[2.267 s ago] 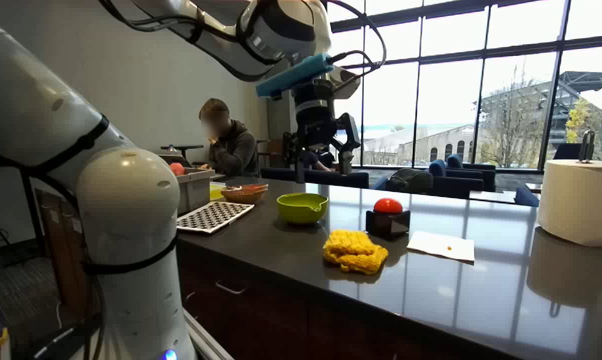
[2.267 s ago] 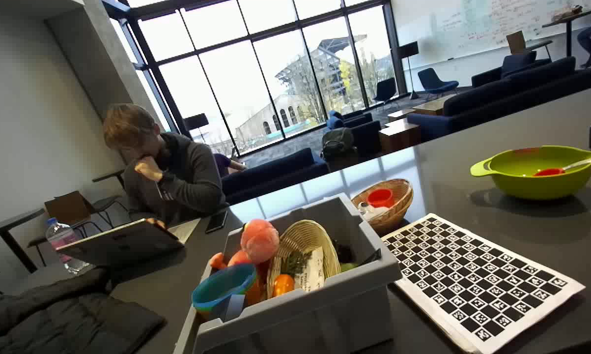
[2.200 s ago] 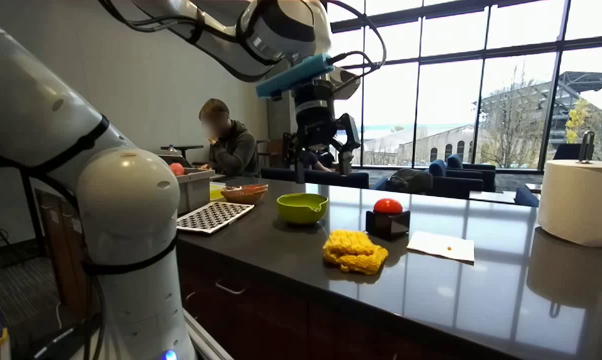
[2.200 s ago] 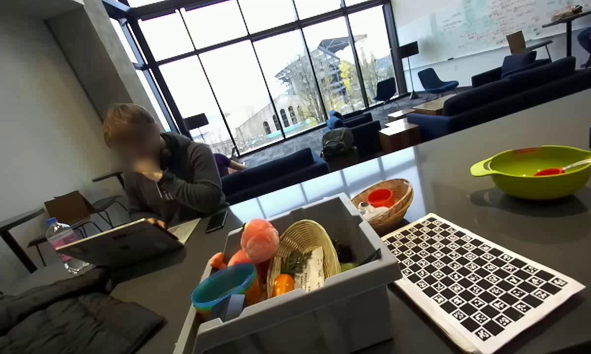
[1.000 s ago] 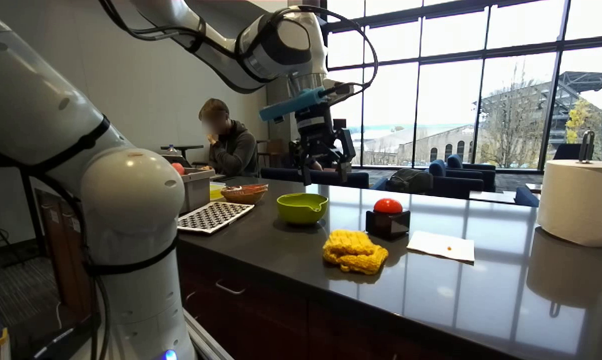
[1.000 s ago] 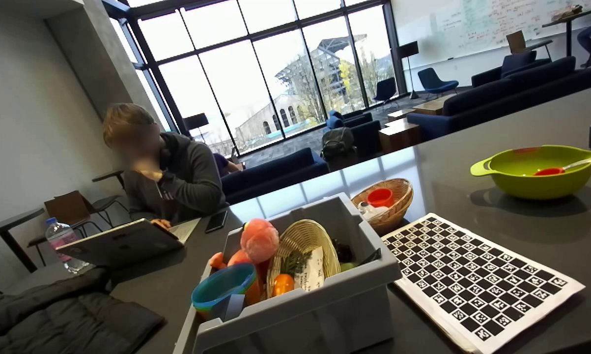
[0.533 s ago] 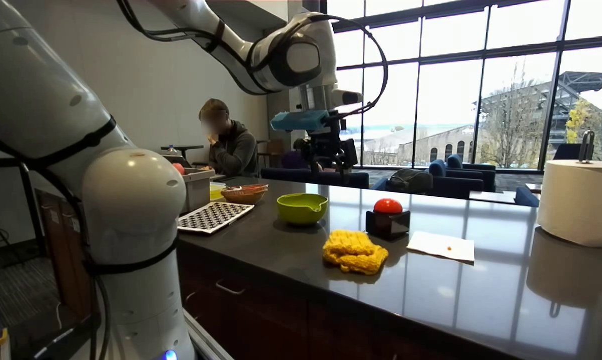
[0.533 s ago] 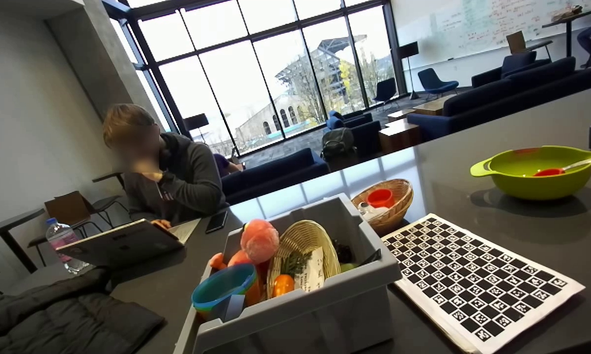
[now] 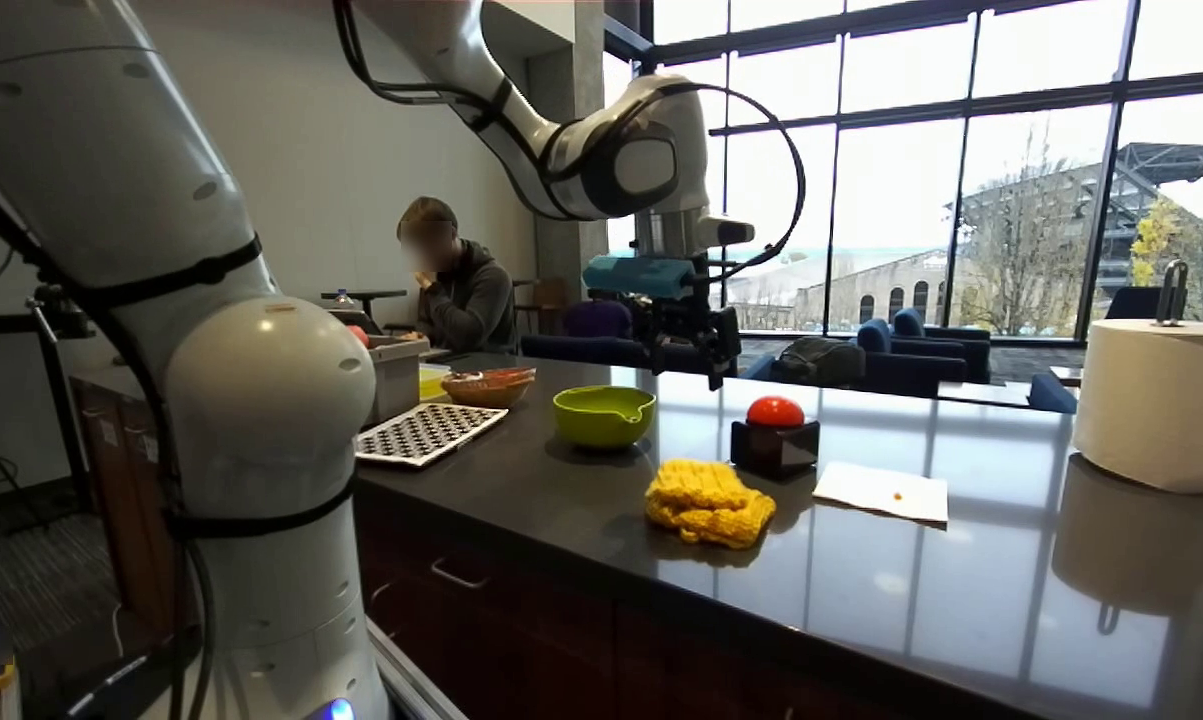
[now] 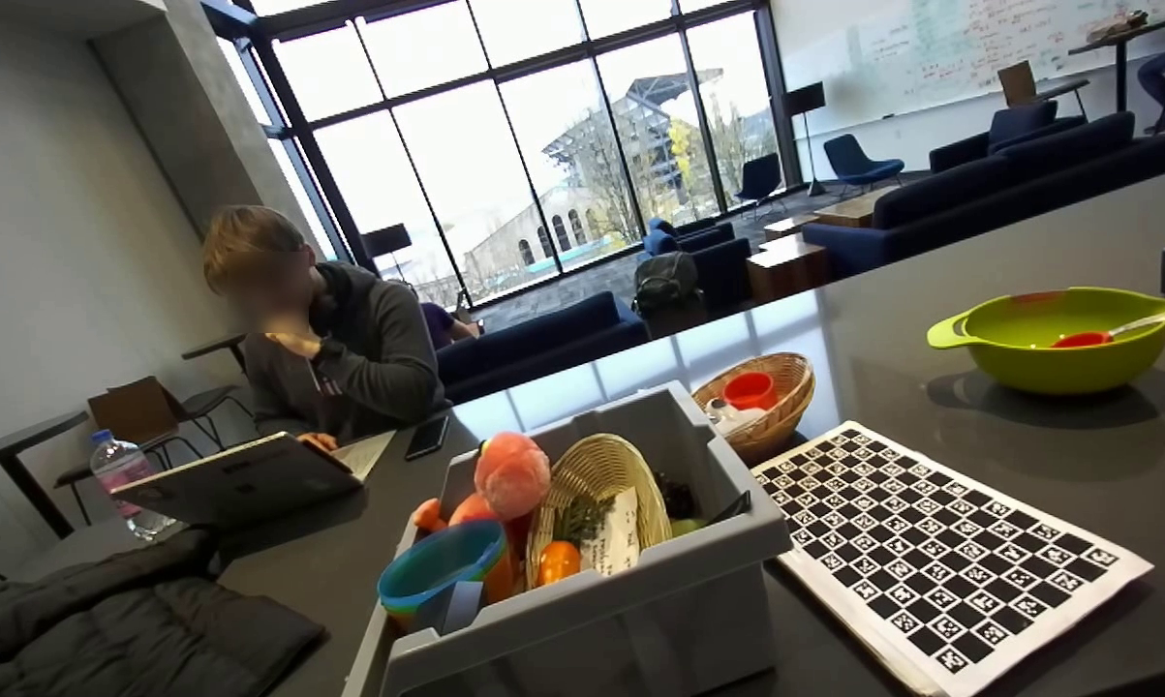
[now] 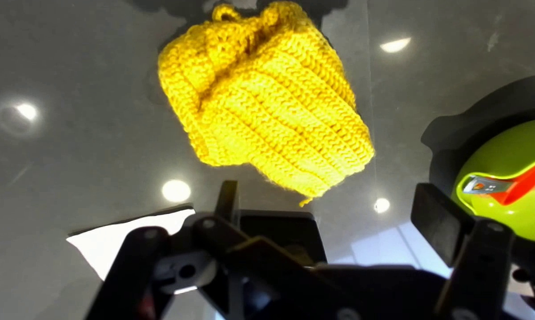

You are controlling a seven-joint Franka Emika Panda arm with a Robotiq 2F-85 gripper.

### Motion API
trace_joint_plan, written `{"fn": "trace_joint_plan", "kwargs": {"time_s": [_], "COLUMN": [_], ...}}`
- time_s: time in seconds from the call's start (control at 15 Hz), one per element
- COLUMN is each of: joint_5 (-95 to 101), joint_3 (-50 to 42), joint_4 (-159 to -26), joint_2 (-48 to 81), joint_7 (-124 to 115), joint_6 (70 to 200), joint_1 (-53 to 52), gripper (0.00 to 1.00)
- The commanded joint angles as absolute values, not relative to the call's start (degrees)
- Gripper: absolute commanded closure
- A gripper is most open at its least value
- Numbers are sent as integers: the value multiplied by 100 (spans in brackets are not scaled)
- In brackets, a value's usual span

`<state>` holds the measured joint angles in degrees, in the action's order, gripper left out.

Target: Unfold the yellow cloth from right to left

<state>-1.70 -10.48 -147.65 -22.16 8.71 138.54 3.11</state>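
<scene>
- My jaws stand spread wide; in an exterior view they hang above the desk (image 9: pixel 561 500), higher than the green bowl (image 9: pixel 604 428) and to its right.
- The yellow cloth (image 9: pixel 709 503) lies folded on the desk, in that view right of the bowl and nearer the camera, well apart from my jaws.
- There the red button (image 9: pixel 776 411), on its black base (image 9: pixel 774 448), stands farther right of the bowl.
- The checkered board (image 9: pixel 431 434) lies left of the bowl, apart from it.
</scene>
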Motion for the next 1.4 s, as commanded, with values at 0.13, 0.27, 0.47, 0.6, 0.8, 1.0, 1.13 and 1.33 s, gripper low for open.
{"fn": "trace_joint_plan", "kwargs": {"time_s": [0.13,0.27,0.47,0.6,0.8,1.0,1.13,1.33], "joint_5": [-252,-289,-329,-382,-506,-729,-867,-987], "joint_3": [-1083,-1084,-1097,-1082,-1046,-1000,-957,-947], "joint_4": [-14289,-14162,-13995,-13857,-13709,-13574,-13480,-13741], "joint_2": [-1233,-944,-544,-317,-49,184,321,475], "joint_7": [1018,1010,1053,1041,1026,1062,1079,1239], "joint_6": [14026,13985,13954,13885,13814,13711,13629,13839], "joint_1": [435,486,572,624,683,697,701,766], "gripper": [0,0,0,0,0,0,0,0]}}
